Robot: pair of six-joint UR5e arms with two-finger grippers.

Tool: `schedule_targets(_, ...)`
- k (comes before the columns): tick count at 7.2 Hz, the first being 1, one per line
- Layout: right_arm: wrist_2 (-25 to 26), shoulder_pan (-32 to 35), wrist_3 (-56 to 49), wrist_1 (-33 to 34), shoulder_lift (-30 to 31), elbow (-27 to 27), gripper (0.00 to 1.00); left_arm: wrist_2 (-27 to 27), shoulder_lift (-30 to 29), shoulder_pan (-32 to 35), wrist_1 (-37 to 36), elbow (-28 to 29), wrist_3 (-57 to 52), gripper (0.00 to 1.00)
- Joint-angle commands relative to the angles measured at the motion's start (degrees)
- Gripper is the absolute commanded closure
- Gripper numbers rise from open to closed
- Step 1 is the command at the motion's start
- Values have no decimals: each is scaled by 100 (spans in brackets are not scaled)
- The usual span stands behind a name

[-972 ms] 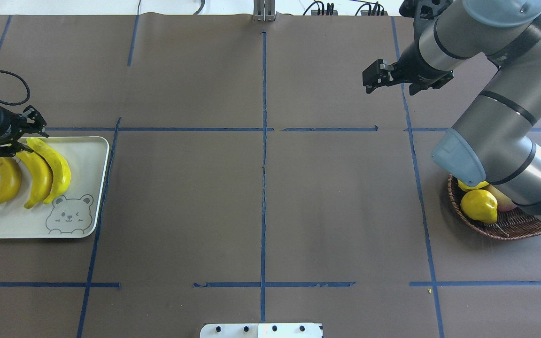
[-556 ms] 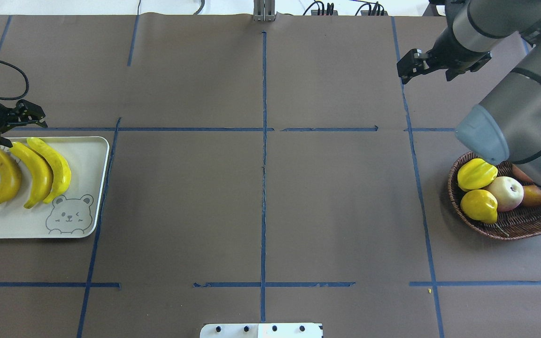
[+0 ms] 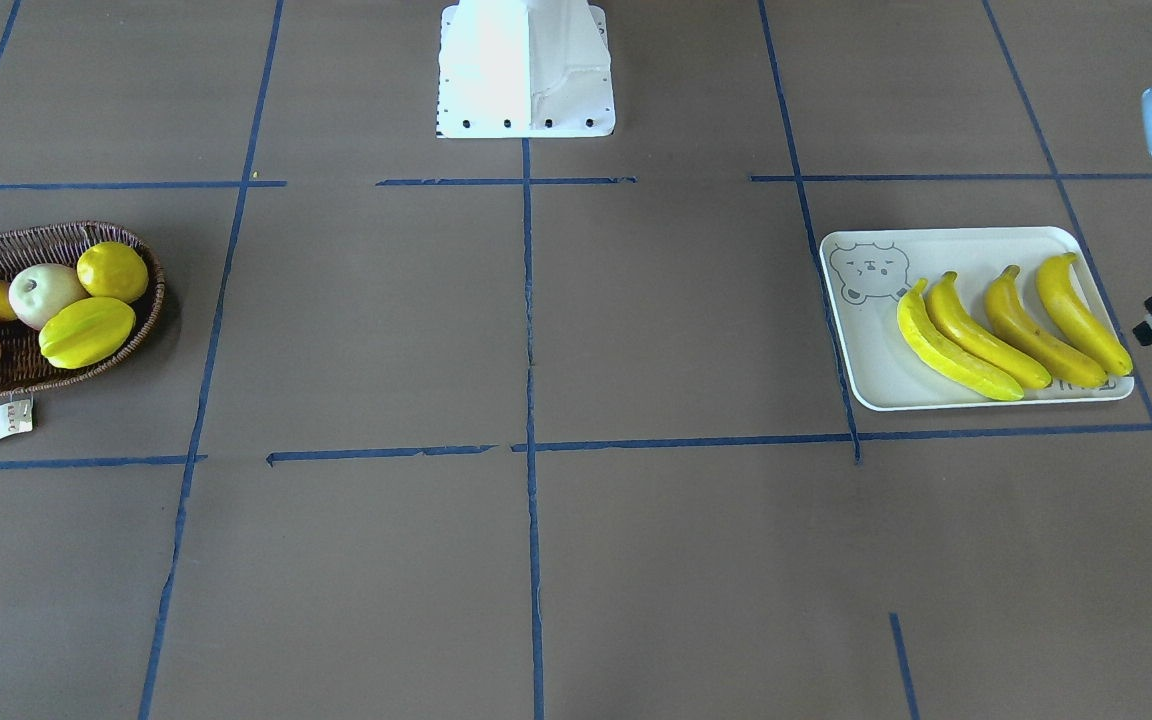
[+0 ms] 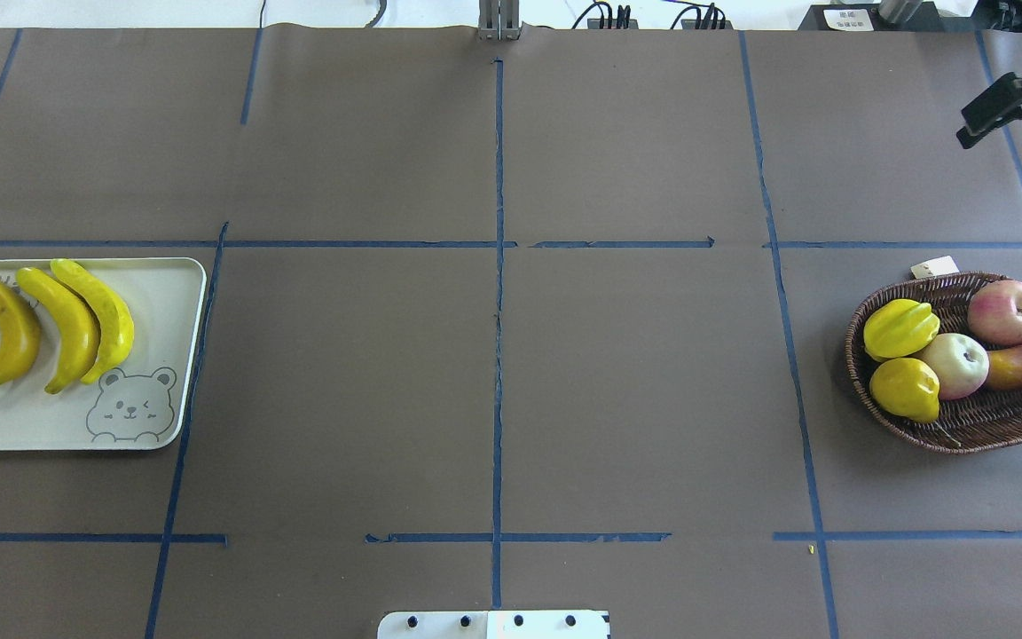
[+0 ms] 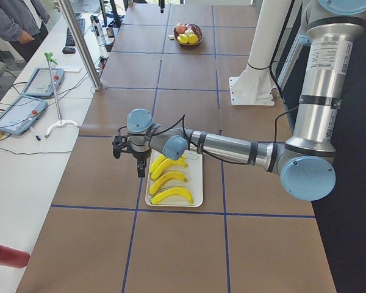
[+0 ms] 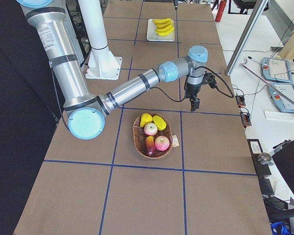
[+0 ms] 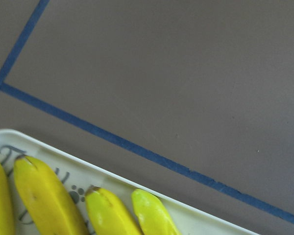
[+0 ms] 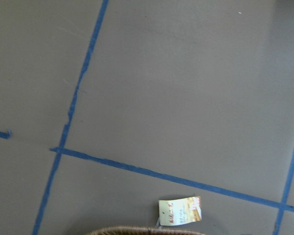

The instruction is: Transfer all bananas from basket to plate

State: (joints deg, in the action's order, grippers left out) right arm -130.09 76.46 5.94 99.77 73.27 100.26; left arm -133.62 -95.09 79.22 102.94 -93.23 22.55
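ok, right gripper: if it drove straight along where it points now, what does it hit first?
Most likely the bare brown paper table cover: the right gripper points down, and its wrist view shows the rim of the dark brown woven wicker basket only at the bottom edge. Height is unclear.

Side views: left arm (image 5: 232, 146) is near, large one in left-end view. Upper link upright, forearm stretched level and low, away from base. Blue-capped wrist (image 5: 138, 121) bends so left gripper (image 5: 129, 155) points down. In front view only its dark tip shows at right edge; finger gap unreadable.

In right-end view right arm (image 6: 132, 88) mirrors this: forearm level, reaching out from base, right gripper (image 6: 192, 102) hanging straight down. Overhead, its black tip enters top right corner, slanted; finger spread unclear.
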Motion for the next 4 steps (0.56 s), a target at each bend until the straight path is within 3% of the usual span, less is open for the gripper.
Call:
schedule_targets(1, -507, 745, -1241, -10, 580, -226, 1, -41, 261, 531, -862, -12, -2256, 0)
schedule_targets(2, -517, 974, -1689, -10, 905, -226, 1, -41, 463, 568, -968, -29, -2794, 0)
schedule_targets(4, -499, 1038, -1728, -19, 1346, -235, 1, -120, 798, 700, -891, -29, -2870, 0)
